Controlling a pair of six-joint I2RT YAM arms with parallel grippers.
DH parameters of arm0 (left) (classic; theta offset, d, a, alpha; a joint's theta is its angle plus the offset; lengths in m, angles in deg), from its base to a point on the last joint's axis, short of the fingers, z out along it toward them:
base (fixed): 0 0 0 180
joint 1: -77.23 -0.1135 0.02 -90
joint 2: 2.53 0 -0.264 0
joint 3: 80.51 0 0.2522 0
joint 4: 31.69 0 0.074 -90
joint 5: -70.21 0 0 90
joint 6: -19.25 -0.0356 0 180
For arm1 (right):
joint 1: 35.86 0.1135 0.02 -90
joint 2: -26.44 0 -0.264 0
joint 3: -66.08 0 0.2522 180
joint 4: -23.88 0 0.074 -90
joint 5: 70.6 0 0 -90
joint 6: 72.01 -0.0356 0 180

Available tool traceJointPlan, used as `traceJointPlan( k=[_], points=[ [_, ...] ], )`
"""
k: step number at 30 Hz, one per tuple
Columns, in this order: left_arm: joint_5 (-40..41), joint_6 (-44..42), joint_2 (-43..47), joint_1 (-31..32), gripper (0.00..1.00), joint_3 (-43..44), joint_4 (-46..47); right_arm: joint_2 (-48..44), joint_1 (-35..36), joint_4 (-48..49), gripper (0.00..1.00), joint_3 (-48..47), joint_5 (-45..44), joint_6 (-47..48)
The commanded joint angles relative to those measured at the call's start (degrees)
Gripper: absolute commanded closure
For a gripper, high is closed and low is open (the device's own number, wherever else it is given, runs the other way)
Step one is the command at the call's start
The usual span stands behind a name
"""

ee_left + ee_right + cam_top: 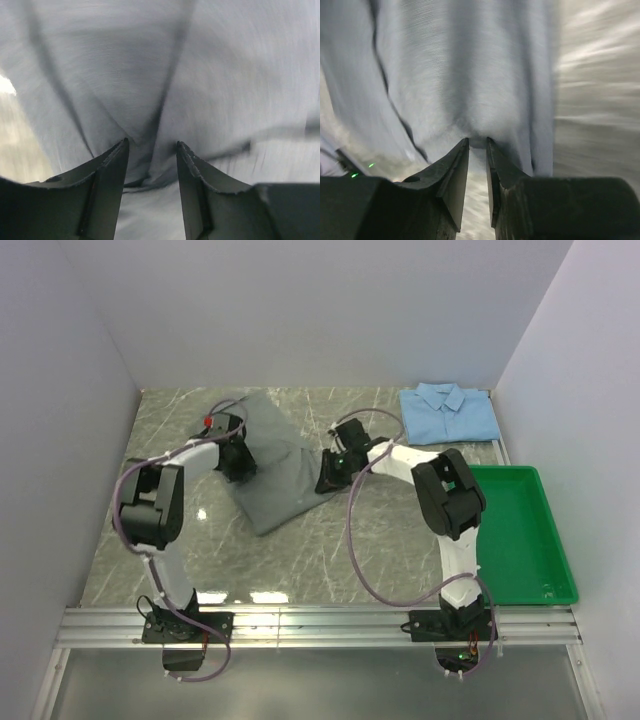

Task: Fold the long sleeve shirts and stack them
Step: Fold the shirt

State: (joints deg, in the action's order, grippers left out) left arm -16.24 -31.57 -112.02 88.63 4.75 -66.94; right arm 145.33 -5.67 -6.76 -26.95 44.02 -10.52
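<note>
A grey long sleeve shirt (pixel 282 480) lies spread on the marble table, left of the middle. My left gripper (pixel 238 458) is down on its left part. In the left wrist view the left gripper (pixel 151 143) has a bunched ridge of the grey shirt (pixel 215 75) between its jaws, and creases run into the gap. My right gripper (pixel 330 478) is at the shirt's right edge. In the right wrist view the right gripper (pixel 477 140) has narrow jaws pinching the edge of the grey shirt (pixel 470 65). A light blue shirt (pixel 448 412) lies folded at the back right.
A green plastic tray (pixel 525 560) sits along the right side of the table, close to the right arm's base. White walls close the table at the back and on both sides. Bare marble (pixel 330 550) shows in front of the grey shirt.
</note>
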Motion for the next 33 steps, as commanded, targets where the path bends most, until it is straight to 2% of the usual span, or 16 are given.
traceJointPlan(
  k=[1, 3, 7, 10, 12, 14, 16, 18, 24, 27, 33],
  points=[
    [-10.6, 5.9, 6.3, 1.3, 0.48, -12.0, -5.6, -1.0, -5.2, -8.8, 0.71, -2.3, -9.8, 7.8],
    [-12.0, 8.7, 13.9, 5.0, 0.47, -19.0, -4.0, -0.7, -7.7, -9.9, 0.71, -5.6, -11.3, 9.4],
    [-17.3, 13.1, 22.1, 10.9, 0.32, -23.8, -0.5, 1.2, -9.9, -10.5, 0.7, -12.3, -11.4, 10.8],
    [-12.5, 13.9, 28.4, 12.0, 0.25, -22.2, -1.8, -0.6, -10.2, -10.8, 0.69, -14.4, -10.9, 10.5],
    [-5.9, 13.0, 32.0, 12.0, 0.23, -20.4, -4.8, -5.6, -9.9, -7.4, 0.65, -10.0, -8.7, 9.6],
    [-1.7, 12.1, 34.8, 11.9, 0.21, -18.3, -6.4, -10.7, -9.4, -4.8, 0.57, -4.4, -7.5, 8.4],
    [3.6, 11.4, 35.6, 11.6, 0.22, -17.3, -6.8, -13.7, -7.9, -3.7, 0.52, -0.7, -5.6, 7.4],
    [4.8, 10.8, 35.2, 10.6, 0.23, -17.1, -7.0, -16.9, -6.5, -3.1, 0.5, 4.2, -5.5, 6.2],
    [1.5, 10.9, 31.6, 8.7, 0.24, -19.7, -4.6, -19.6, -0.5, -0.4, 0.48, 14.0, -3.4, 2.6],
    [1.4, 11.9, 29.8, 8.4, 0.24, -21.8, -3.1, -17.9, 0.0, 1.6, 0.48, 15.5, -1.9, 1.5],
    [0.8, 12.4, 23.8, 6.3, 0.26, -22.7, 0.0, -11.2, -0.8, -1.5, 0.49, 10.7, -5.9, 5.1]
  ],
)
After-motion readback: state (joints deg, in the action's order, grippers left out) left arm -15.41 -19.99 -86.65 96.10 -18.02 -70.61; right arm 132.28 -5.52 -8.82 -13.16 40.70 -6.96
